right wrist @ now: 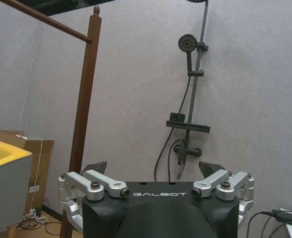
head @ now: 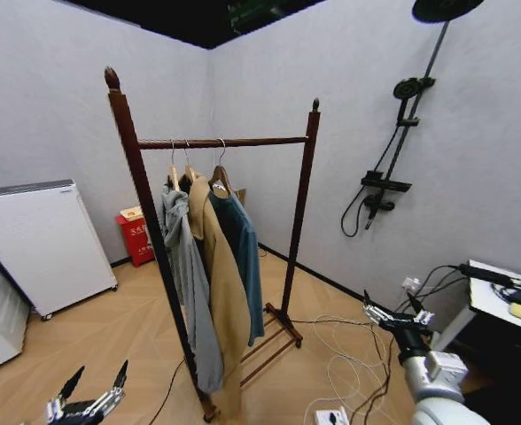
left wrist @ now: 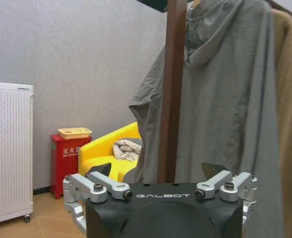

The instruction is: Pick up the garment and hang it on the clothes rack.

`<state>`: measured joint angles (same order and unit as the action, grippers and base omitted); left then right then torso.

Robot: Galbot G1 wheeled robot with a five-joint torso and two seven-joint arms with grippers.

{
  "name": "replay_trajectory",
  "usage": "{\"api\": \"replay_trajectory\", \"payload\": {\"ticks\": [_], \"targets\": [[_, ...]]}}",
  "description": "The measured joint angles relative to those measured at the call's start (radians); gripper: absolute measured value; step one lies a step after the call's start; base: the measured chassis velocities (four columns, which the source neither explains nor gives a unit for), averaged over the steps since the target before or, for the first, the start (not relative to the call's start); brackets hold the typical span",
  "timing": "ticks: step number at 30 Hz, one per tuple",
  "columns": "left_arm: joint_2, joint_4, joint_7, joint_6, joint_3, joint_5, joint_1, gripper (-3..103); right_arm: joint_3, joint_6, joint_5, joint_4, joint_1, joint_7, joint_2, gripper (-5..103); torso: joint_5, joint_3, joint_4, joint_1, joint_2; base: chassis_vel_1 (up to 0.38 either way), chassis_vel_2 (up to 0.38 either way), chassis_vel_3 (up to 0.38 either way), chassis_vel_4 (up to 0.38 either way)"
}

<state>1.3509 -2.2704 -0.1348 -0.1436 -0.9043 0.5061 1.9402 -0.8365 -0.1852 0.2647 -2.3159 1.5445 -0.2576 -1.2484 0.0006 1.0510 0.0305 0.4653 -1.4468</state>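
Note:
The garment (head: 245, 257), a dark teal-blue shirt on a wooden hanger, hangs from the top bar of the clothes rack (head: 221, 142), rightmost of three garments. Beside it hang a long tan coat (head: 225, 301) and a grey hooded jacket (head: 190, 283). My left gripper (head: 97, 379) is low at the bottom left, open and empty, short of the rack's left post (left wrist: 175, 89); in the left wrist view this gripper (left wrist: 161, 173) faces the grey jacket (left wrist: 225, 99). My right gripper (head: 395, 314) is low to the right of the rack, open and empty (right wrist: 153, 168), facing the wall with the shower fixture.
A white appliance (head: 39, 243) and a red box (head: 136, 237) stand against the left wall, with a yellow seat (left wrist: 109, 153) behind the rack. A shower fixture (head: 393, 150) is on the right wall. Cables (head: 349, 354) trail over the floor, and a table (head: 500, 305) stands at the right.

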Motion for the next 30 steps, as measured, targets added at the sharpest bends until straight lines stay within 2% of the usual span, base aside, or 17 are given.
{"api": "replay_trajectory", "payload": {"ticks": [9,20,30], "targets": [[0.0,0.0,0.0,0.0,0.0,0.0,0.0,100,0.036,0.022,-0.019,0.016,-0.025,0.011,-0.01,100,-0.0008,0.0,-0.0001,-0.001,-0.001,0.038,-0.182,-0.22,0.067],[0.0,0.0,0.0,0.0,0.0,0.0,0.0,100,0.052,0.044,-0.041,0.017,-0.009,0.014,-0.015,100,-0.0008,0.0,0.0001,0.001,0.0,-0.157,-0.096,-0.072,-0.145],[0.0,0.0,0.0,0.0,0.0,0.0,0.0,100,0.021,0.073,-0.039,0.011,0.016,0.015,-0.008,100,-0.0003,0.0,0.0002,0.0,0.0,-0.085,-0.163,-0.165,-0.1]]}}
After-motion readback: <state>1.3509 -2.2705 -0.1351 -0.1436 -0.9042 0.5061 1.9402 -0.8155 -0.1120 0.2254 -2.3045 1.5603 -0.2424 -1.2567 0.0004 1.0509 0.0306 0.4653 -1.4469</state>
